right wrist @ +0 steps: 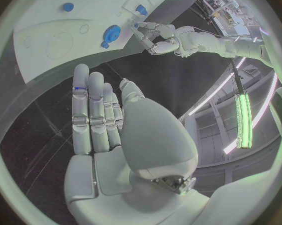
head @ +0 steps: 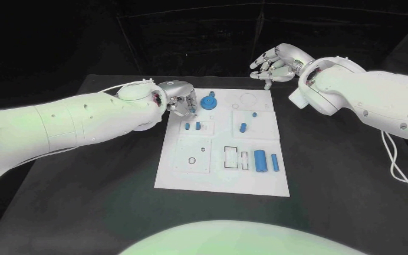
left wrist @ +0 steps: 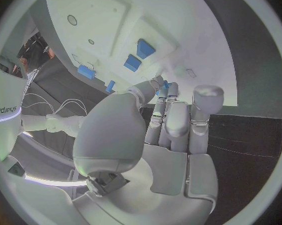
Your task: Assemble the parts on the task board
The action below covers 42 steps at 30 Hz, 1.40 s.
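The white task board lies in the middle of the black table. My left hand reaches over its far left corner, next to a round blue part. In the left wrist view its thumb and fingertips close together on a small blue part just above the board. My right hand hovers beyond the board's far edge with its fingers apart, holding nothing. The right wrist view shows its straight fingers well off the board, and also the left hand.
Two small blue pieces lie in a left recess, and another blue piece sits right of them. A thick blue cylinder and a thinner one stand near the board's right side. Bare black table surrounds the board.
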Available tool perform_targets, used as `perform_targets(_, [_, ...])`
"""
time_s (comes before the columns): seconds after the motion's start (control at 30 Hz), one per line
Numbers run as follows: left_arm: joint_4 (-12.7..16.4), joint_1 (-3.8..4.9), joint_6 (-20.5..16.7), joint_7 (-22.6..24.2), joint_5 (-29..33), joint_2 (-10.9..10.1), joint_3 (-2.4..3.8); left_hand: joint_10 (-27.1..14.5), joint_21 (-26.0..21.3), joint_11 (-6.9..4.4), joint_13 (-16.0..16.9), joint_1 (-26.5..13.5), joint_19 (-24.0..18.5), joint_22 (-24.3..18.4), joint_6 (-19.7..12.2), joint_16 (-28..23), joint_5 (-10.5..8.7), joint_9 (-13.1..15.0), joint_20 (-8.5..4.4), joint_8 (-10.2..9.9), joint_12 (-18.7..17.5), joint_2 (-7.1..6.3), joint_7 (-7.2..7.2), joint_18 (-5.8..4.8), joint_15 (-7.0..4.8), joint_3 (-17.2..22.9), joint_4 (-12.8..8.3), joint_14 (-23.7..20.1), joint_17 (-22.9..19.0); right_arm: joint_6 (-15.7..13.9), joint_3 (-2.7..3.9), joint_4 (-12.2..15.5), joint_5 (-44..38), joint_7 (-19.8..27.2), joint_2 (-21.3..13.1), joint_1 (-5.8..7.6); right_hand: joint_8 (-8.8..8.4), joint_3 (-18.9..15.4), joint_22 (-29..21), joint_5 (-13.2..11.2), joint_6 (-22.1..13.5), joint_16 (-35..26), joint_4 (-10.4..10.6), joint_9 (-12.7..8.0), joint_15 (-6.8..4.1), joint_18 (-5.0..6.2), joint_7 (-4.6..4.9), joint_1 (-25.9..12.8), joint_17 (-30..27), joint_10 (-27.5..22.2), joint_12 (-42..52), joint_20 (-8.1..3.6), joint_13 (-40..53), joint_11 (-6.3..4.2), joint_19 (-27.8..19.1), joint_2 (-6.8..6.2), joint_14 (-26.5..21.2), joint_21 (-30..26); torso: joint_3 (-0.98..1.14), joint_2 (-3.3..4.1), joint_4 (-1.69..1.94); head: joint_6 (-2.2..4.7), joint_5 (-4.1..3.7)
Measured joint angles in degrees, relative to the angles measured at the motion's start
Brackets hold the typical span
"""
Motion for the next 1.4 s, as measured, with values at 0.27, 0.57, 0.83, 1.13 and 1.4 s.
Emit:
perform_targets(0.27, [-0.9,0.11,1.6,-0.6,0.2,0.9,0.0,0.0,0.0,0.0,0.0,0.0,0.0,0.1,0.0,0.0,0.0,0.0,0.0,0.0,0.0,0.0,-0.01,0.0,0.0,0.0,0.0,0.0,-0.3,0.0,0.0,0.0,0.0,0.0,0.0,0.0,0.0,0.0,0.0,0.0,0.0,0.0,0.0,0.0,0.0,0.0,0.0,0.0,0.0,0.0,0.0,0.0,0.0,0.0,0.0,0.0,0.0,0.0,0.04,0.01,-0.01,-0.03,0.13])
perform_targets(0.57, [-2.0,0.15,4.3,-1.3,0.3,1.7,-0.02,0.1,0.0,-0.14,0.0,0.0,0.0,0.0,0.0,0.0,0.0,0.0,0.0,0.0,-0.2,0.0,-0.01,0.0,0.0,0.2,-0.2,0.0,-0.4,0.0,0.0,0.0,0.0,0.0,0.0,0.0,0.0,0.0,0.0,0.0,0.0,0.0,0.0,0.0,0.0,0.0,0.0,0.0,0.0,0.0,0.0,0.0,0.0,0.0,0.0,0.0,0.0,0.0,0.05,0.01,-0.05,-0.03,-0.14])
perform_targets(0.83, [-2.1,0.15,5.3,-1.5,0.4,2.1,-0.03,0.2,0.0,-0.21,0.0,0.0,0.0,0.0,0.0,0.0,0.0,0.0,0.0,0.0,-0.2,0.0,-0.01,0.0,0.0,0.2,-0.2,0.0,-0.4,0.0,0.0,0.0,0.0,0.0,0.0,0.0,0.0,0.0,0.0,0.0,0.0,0.0,0.0,0.0,0.0,0.0,0.0,0.0,0.0,0.0,0.0,0.0,0.0,0.0,0.0,0.0,0.0,0.0,0.07,-0.01,-0.05,-0.03,-0.13])
perform_targets(1.13, [-1.9,0.15,5.4,-1.4,0.4,2.1,-0.03,0.4,0.0,-0.01,0.0,0.2,0.0,0.0,0.2,0.0,0.0,0.0,0.0,0.0,-0.2,0.23,-0.23,0.0,0.0,0.3,-0.3,0.0,-0.4,0.0,0.0,0.0,0.0,0.0,0.0,0.0,0.0,0.0,0.0,0.0,0.0,0.0,0.0,0.0,0.0,0.0,0.0,0.0,0.0,0.0,0.0,0.0,0.0,0.0,0.0,0.0,0.0,0.0,0.05,-0.01,-0.05,-0.08,-0.08])
perform_targets(1.4, [-1.9,0.14,5.1,-1.3,0.4,1.8,-0.04,0.6,0.0,-0.19,0.0,0.2,0.0,0.2,0.4,0.0,0.0,0.0,0.0,0.0,-0.2,0.22,-0.03,0.0,0.0,0.3,-0.3,0.0,-0.2,0.0,0.0,0.0,0.0,0.0,0.0,0.0,0.0,0.0,0.0,0.0,0.0,0.0,0.0,0.0,0.0,0.0,0.0,0.0,0.0,0.0,0.0,0.0,0.0,0.0,0.0,0.0,0.0,0.0,0.03,0.0,-0.05,-0.06,-0.08])
